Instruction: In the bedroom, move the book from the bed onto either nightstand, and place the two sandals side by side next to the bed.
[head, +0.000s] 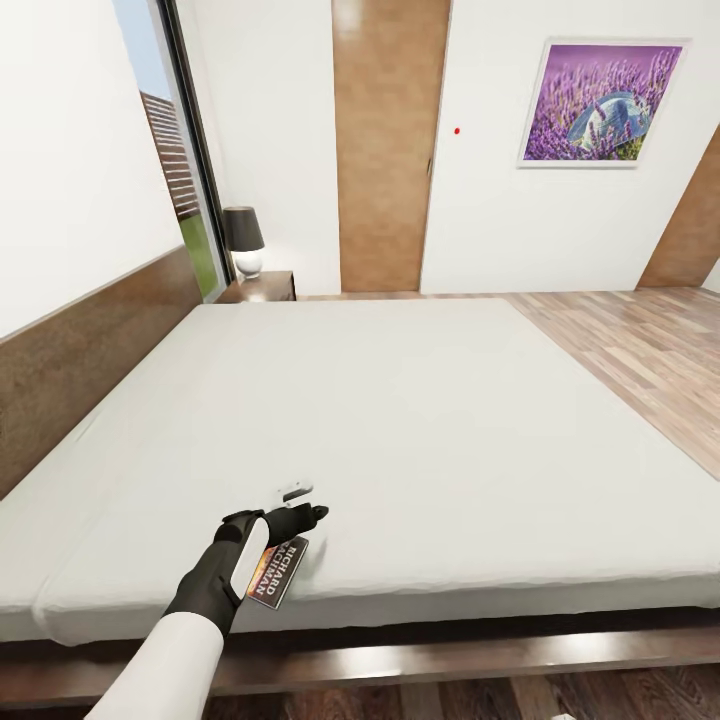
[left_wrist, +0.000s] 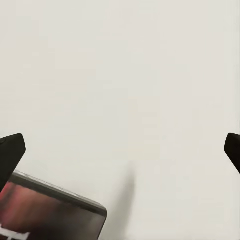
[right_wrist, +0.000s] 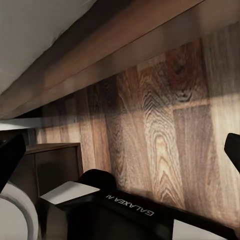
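White walls (head: 270, 120), brown door (head: 388, 150), wood-plank floor (head: 640, 350), black-shaded lamp (head: 243, 240).

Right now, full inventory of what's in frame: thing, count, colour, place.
book: 1, dark cover with white lettering, near edge of the mattress, under the left claw
bed: 1, whitish mattress, dark brown frame and headboard, fills the middle
nightstand: 2, reddish-brown, one in far corner past the bed, by the window, the other beside the near side of the bed
lamp: 1, dark shade on white base, on the far nightstand
door: 1, brown wood, far wall
picture: 1, purple lavender, far wall at right
window: 1, dark frame, left wall
floor: wood planks, right of the bed
left claw: 1, black, open, over the book
right claw: 1, black, open, low by the bed frame
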